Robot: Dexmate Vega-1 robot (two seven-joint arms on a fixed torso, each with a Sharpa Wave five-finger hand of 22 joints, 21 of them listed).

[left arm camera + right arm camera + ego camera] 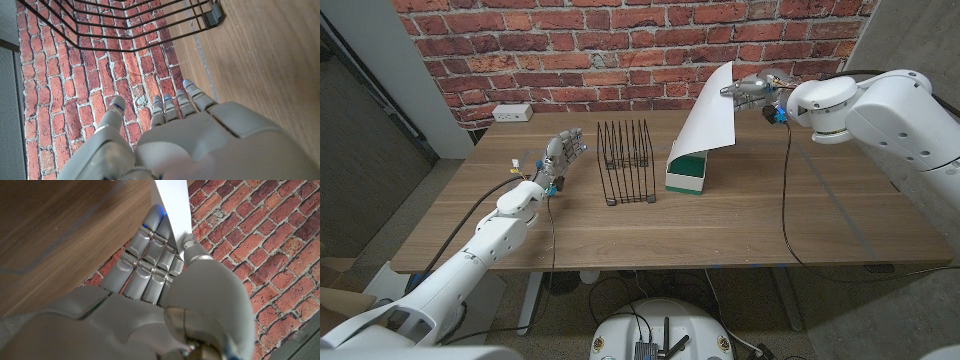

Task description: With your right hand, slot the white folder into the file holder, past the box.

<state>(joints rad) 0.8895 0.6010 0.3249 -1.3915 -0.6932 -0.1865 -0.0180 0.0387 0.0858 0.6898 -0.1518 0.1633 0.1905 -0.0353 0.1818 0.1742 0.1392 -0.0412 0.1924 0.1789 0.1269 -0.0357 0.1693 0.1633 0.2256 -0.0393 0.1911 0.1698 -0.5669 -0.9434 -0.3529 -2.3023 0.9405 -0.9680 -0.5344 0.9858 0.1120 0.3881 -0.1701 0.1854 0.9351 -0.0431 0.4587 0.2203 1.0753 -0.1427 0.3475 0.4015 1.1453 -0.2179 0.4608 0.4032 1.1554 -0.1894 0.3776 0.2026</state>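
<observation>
white folder (706, 118) hangs down from the right hand (752, 90) – pinched at its top edge, lower end by the box (688, 172); file holder (626, 160) beyond – left hand (560, 158) spread, holding nothing.

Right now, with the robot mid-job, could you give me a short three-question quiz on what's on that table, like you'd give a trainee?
1. True or false: the right hand holds the white folder up, above the table.
2. What stands between the file holder and the folder?
A. a mug
B. a green and white box
C. a lamp
3. Fill in: the left hand holds ____.

Key:
1. True: the wrist view shows its fingers and thumb pinching the sheet.
2. B
3. Nothing: its fingers are apart beside the wire holder.
</observation>
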